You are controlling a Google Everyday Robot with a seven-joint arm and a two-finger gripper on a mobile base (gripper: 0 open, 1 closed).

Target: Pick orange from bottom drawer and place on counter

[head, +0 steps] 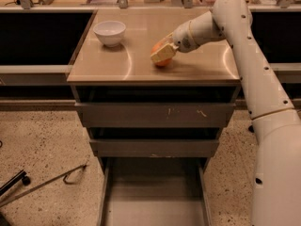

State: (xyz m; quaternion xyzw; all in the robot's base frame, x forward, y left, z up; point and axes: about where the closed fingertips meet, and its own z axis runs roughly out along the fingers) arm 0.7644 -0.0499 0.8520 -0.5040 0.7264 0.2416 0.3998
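1 orange [162,63] is sitting on the desk [113,62], right of centre, and the tool [162,54] is opening around it, reaching in from the right. Bottom drawer [153,199] is hanging open below. White bowl [109,32] is standing well apart at the back left. Judging this as the place step, nearly finishing, since the fruit is looking seated on the surface. Next move is calling for backing off without nudging the fruit, which could go rolling.
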